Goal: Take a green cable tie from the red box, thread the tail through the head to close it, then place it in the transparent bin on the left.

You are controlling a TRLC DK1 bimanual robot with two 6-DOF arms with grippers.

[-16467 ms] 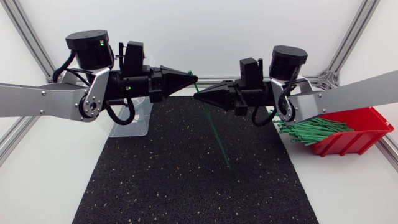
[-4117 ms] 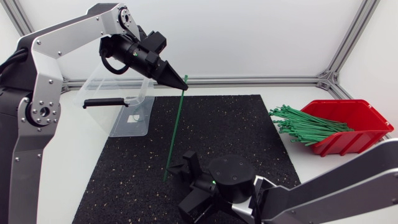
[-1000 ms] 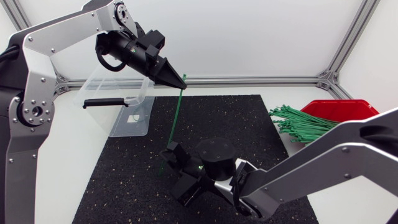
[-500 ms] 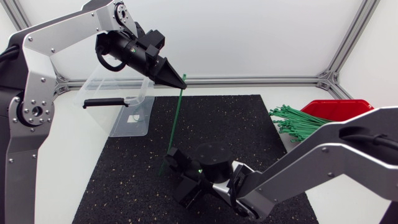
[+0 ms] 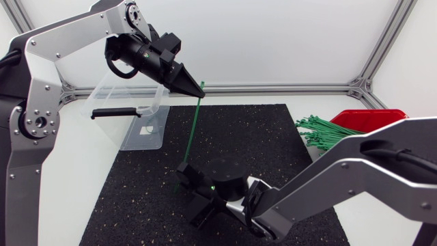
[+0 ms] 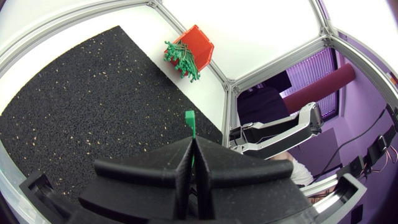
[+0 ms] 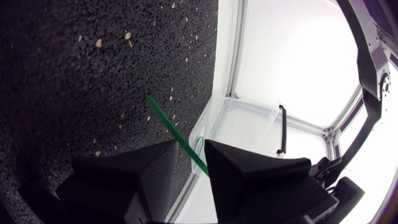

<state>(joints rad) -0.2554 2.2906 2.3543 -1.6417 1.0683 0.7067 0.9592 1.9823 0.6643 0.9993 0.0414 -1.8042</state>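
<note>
A long green cable tie (image 5: 193, 133) hangs almost straight down over the black mat. My left gripper (image 5: 199, 87) is raised above the mat's far edge and shut on the tie just under its head. That head (image 6: 189, 118) sticks out past the left gripper's (image 6: 191, 142) fingertips. My right gripper (image 5: 183, 176) is low over the mat at the tie's lower end. In the right wrist view the tie's tail (image 7: 166, 123) runs out between the right gripper's (image 7: 193, 152) fingers, which stand a little apart around it. The transparent bin (image 5: 140, 113) stands at the mat's far left corner.
The red box (image 5: 374, 117) sits at the right edge of the table, partly behind my right arm. Several green ties (image 5: 334, 137) spill out of it toward the mat (image 5: 273, 143). The bin (image 7: 239, 121) lies ahead of the right gripper.
My right gripper has slid left along the mat onto the tie's lower end, and its fingers have drawn closer together. The left arm and the tie's head have stayed put.
</note>
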